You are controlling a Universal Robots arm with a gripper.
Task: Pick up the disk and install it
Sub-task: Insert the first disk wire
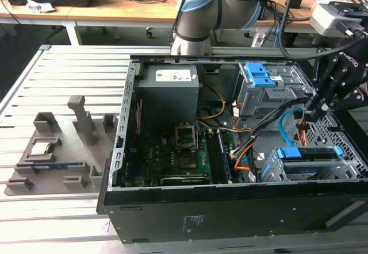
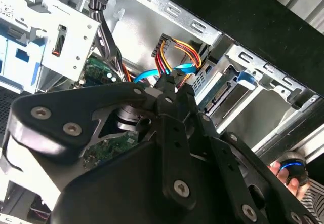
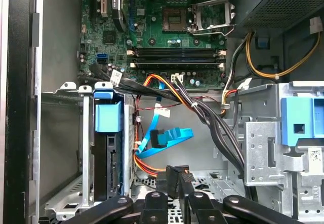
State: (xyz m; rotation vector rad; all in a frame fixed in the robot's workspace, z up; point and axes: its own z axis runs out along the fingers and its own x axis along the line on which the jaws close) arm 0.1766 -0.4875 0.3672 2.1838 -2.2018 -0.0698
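The disk (image 1: 307,157) sits on edge in the lower drive cage (image 1: 270,168) at the case's front right corner, its blue rails showing. In the first wrist view the disk (image 3: 110,158) stands in the cage slot under its blue rail tab (image 3: 108,115). My gripper (image 1: 314,114) hangs above and just behind that cage. In both wrist views it is shut on a black cable connector (image 3: 174,176) with orange, red and yellow wires. The gripper (image 3: 174,197) holds the plug beside the cage, apart from the disk. The fingertips (image 2: 167,88) pinch the same connector (image 2: 169,79).
The open computer case (image 1: 230,214) lies on a slatted table. A blue data cable (image 3: 167,138) and a black cable bundle (image 3: 212,125) run between the cage and the upper bay with its blue latch (image 1: 259,74). A grey fixture (image 1: 52,162) lies at the exterior view's left.
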